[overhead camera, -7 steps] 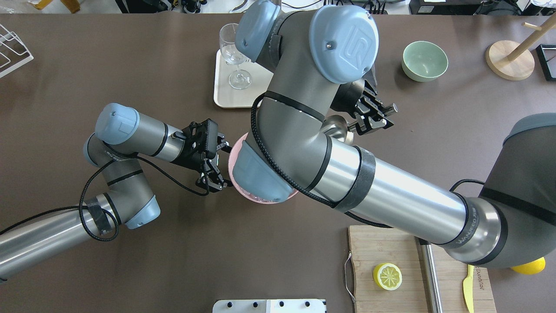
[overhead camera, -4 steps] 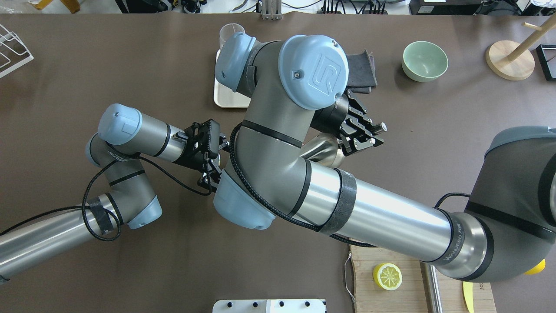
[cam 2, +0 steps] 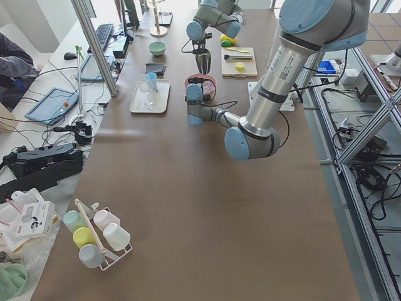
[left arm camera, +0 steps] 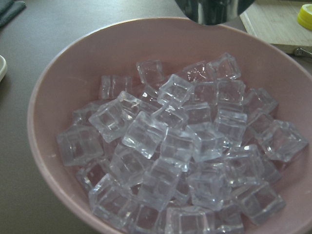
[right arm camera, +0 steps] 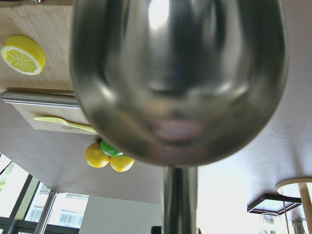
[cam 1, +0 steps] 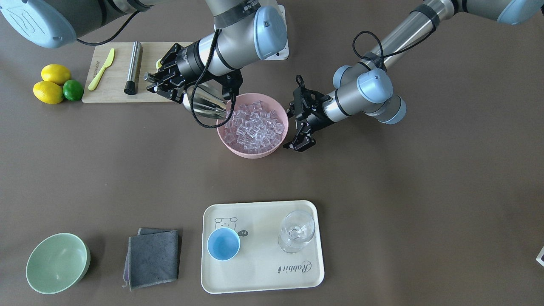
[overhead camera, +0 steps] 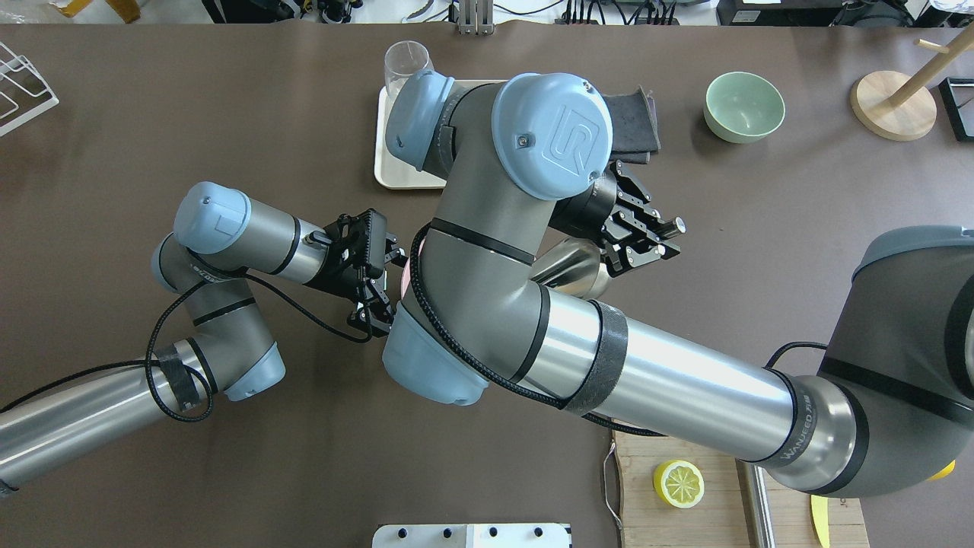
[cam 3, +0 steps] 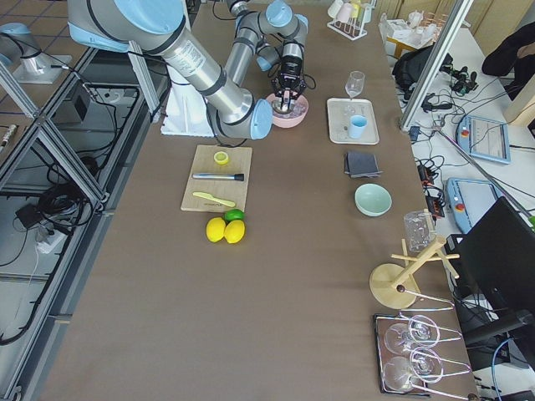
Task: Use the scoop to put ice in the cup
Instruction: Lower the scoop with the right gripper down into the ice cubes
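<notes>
Scoop (cam 1: 203, 103) at the rim of the pink bowl (cam 1: 251, 155), as seen from across the table. The tubular handle is clamped between the closed fingers of the right gripper (cam 1: 163, 83). The long axis is laid from 10 o'clock at the handle to 4 o'clock at the trough mouth, which is tipped down over the bowl's 9 o'clock rim. The ice (cam 1: 255, 125) is heaped in the bowl, straight ahead of the mouth along that axis. Whether the lip touches a cube cannot be told, and no ice is seen in the trough. The left gripper (cam 1: 299, 143) is held just beside the bowl's 3 o'clock rim, its fingers seemingly parted and nothing gripped. The cup (cam 1: 223, 243) is stood empty on the cream tray (cam 1: 263, 276), well apart at 6 o'clock from the bowl, beside a stemmed glass (cam 1: 296, 231). A push along the scoop's own axis is judged to be needed next, then a carry toward 6 o'clock; the right arm is placed for both.
</notes>
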{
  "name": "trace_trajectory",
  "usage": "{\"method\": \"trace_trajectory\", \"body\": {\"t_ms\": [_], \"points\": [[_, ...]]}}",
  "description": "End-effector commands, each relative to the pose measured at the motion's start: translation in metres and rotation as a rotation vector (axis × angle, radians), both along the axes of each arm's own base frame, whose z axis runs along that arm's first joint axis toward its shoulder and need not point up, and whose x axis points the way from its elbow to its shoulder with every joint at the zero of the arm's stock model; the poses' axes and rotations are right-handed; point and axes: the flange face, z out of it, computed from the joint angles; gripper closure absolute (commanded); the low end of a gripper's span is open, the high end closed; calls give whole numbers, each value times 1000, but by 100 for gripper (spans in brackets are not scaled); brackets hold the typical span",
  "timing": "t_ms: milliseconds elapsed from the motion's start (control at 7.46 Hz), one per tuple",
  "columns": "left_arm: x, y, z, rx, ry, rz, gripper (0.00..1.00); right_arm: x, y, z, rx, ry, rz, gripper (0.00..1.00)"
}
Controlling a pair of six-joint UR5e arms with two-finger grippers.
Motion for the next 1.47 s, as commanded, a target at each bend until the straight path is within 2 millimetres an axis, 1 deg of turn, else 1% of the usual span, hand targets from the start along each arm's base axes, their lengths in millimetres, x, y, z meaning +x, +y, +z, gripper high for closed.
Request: {"method": "trace_trajectory", "body": {"t_ms": [0,268,670,1340], "points": [[-1,-1,1,-1,-1,-1,2,-1,-2,2,13,16,33,100],[-1,-1,1,1,-1,-1,2,-5,-6,7,21,35,59,100],[-1,0,1,2,1,0,2,-18,-14,12,24,40,78,100],[-1,0,1,4,2,0,2,-41,-25,7,31,23,112,100]]}}
